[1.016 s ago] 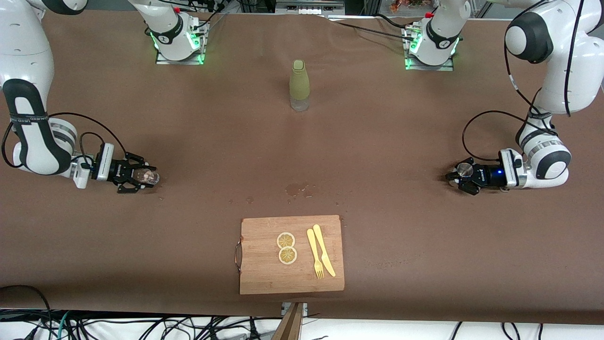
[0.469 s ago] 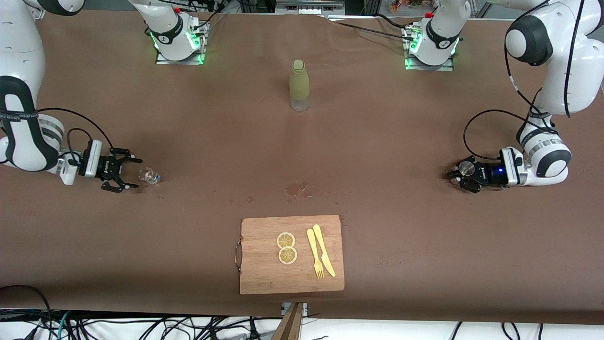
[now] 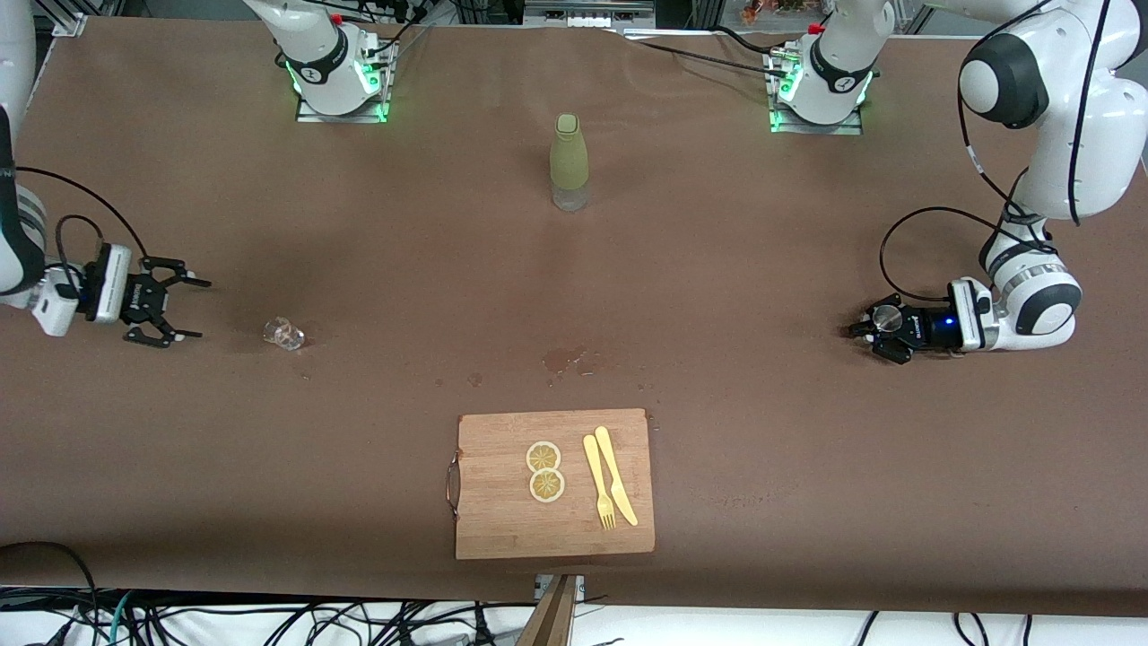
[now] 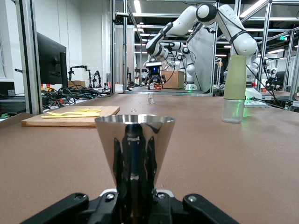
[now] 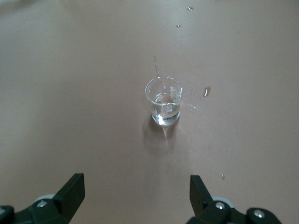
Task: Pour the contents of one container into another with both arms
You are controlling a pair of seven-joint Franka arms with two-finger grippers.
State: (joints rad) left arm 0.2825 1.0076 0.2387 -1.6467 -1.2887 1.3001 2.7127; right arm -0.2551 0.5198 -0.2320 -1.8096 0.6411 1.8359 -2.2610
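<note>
A small clear glass cup [image 5: 163, 100] with a little liquid stood apart from the spread right gripper [image 3: 175, 309]. The left gripper [image 3: 877, 330] pinched a shiny conical metal cup [image 4: 134, 151], contents unseen.

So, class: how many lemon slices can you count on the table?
2. Both lie on the wooden cutting board, beside the yellow fork: one lemon slice touches the other slice, which sits nearer the front camera. None looks hidden.
</note>
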